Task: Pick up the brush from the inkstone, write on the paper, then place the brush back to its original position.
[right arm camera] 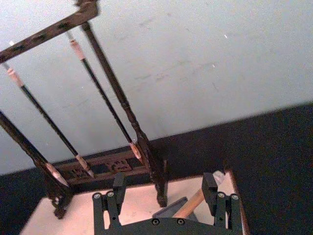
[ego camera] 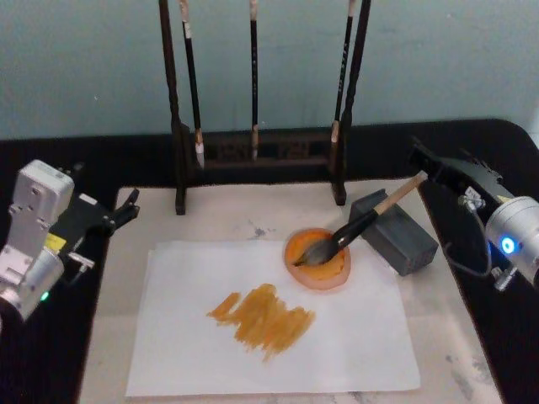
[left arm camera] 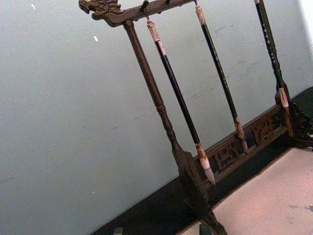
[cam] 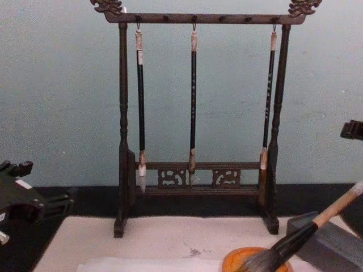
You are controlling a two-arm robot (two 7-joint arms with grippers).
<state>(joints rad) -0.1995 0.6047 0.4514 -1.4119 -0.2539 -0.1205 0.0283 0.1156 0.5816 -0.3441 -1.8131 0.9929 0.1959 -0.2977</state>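
Orange strokes (ego camera: 263, 320) mark the paper (ego camera: 354, 337), which lies on the cream mat (ego camera: 219, 219) with bare margin at the sides. At the sheet's far right corner sits the inkstone (ego camera: 317, 261); the brush (ego camera: 358, 225) rests bristles-down in it, handle leaning over the grey block (ego camera: 396, 231). The right gripper (ego camera: 428, 162) is well above the handle's top end; its wrist view shows open fingers (right arm camera: 210, 188) and the wooden handle below them, not clamped. The left gripper (ego camera: 126, 206) waits open off the mat's left edge. The chest view shows the rack (cam: 198, 18) with 3 hanging thin brushes (cam: 193, 96).
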